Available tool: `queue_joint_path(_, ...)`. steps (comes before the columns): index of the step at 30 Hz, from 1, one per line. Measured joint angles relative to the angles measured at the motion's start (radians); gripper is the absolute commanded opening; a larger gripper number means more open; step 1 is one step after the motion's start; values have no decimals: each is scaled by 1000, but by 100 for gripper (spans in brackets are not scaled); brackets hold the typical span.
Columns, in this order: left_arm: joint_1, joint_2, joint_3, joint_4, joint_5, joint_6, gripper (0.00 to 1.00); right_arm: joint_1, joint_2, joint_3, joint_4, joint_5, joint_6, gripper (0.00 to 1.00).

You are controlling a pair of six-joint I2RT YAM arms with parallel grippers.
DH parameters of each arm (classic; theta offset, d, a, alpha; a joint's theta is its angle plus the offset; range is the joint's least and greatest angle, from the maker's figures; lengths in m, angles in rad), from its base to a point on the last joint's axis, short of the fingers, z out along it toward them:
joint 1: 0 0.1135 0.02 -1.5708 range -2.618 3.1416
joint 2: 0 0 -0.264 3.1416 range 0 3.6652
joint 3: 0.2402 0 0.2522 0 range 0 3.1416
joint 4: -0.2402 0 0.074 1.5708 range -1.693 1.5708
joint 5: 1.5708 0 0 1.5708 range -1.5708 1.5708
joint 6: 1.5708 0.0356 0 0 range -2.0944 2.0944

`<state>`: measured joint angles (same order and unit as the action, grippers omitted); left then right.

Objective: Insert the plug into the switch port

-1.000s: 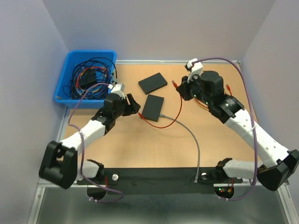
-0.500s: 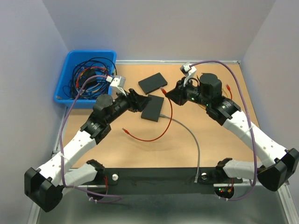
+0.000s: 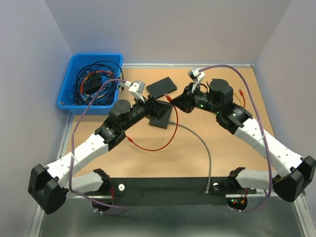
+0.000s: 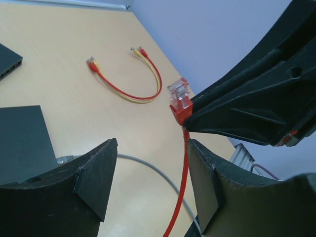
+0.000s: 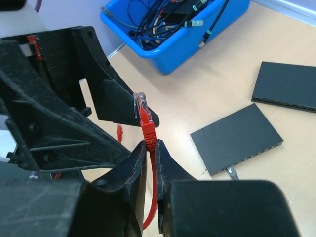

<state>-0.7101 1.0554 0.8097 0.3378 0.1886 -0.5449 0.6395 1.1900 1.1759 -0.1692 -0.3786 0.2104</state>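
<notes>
While the right gripper (image 5: 150,148) is pinching the red cable (image 3: 153,145) just below its plug (image 5: 143,116), the clear tip is sticking out past the fingertips. It is hanging over the middle of the desk beside the nearer switch (image 5: 237,139). The left gripper (image 4: 150,173) is moving close by, fingers spread and grasping nothing. As I judge it, the plug is riding on limp cable and may twist and jam on a port rim. The left fingers are crowding the approach, and an unbraced switch may slide toward the far edge.
</notes>
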Motion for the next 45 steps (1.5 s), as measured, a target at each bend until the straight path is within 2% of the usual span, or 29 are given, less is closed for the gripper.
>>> queue_joint_path(6, -3, -84, -6, 58, 13, 31, 70, 3, 0, -47, 25, -29, 22, 0)
queue_joint_path(13, -3, -247, -69, 108, 25, 79, 72, 3, 3, -80, 40, -140, 63, 0)
queue_joint_path(25, -3, -350, -150, 90, -44, 101, 71, 3, 6, -191, 366, -366, 297, 0)
queue_joint_path(33, -3, -341, -150, 108, -39, 94, 60, 3, 17, -227, 521, -435, 423, 1)
queue_joint_path(42, -3, -284, -150, 158, 26, 73, 59, 3, 17, -227, 591, -453, 476, 0)
queue_joint_path(45, -3, -281, -150, 169, 37, 66, 54, 3, 17, -236, 608, -457, 488, 1)
